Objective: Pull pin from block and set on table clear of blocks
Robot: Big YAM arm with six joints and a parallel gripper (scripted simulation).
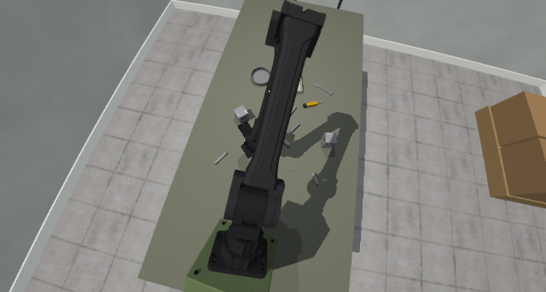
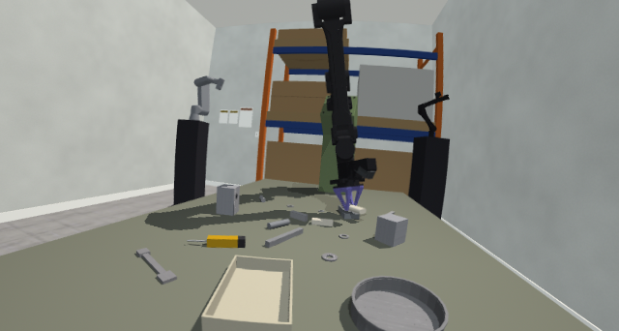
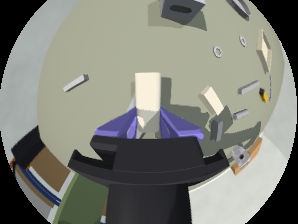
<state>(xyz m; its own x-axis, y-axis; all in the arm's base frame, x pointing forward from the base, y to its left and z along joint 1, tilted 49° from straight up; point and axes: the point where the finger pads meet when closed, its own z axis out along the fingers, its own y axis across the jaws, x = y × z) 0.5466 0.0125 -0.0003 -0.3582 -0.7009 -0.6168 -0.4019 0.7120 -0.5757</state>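
Observation:
My gripper (image 2: 349, 202) has purple fingers and is shut on the cream pin (image 2: 357, 208), holding it lying flat just above the table. In the wrist view the pin (image 3: 147, 95) sticks forward from between the fingers. A second grey block (image 2: 227, 198) (image 1: 328, 139) stands across the table. The arm hides the gripper in the overhead view.
Several grey bars (image 2: 283, 236) and washers (image 2: 330, 256) lie scattered mid-table. A yellow screwdriver (image 2: 222, 241), a grey dumbbell-shaped bar (image 2: 156, 265), a cream tray (image 2: 251, 297) and a round grey dish (image 2: 398, 307) lie at the end far from the arm's base.

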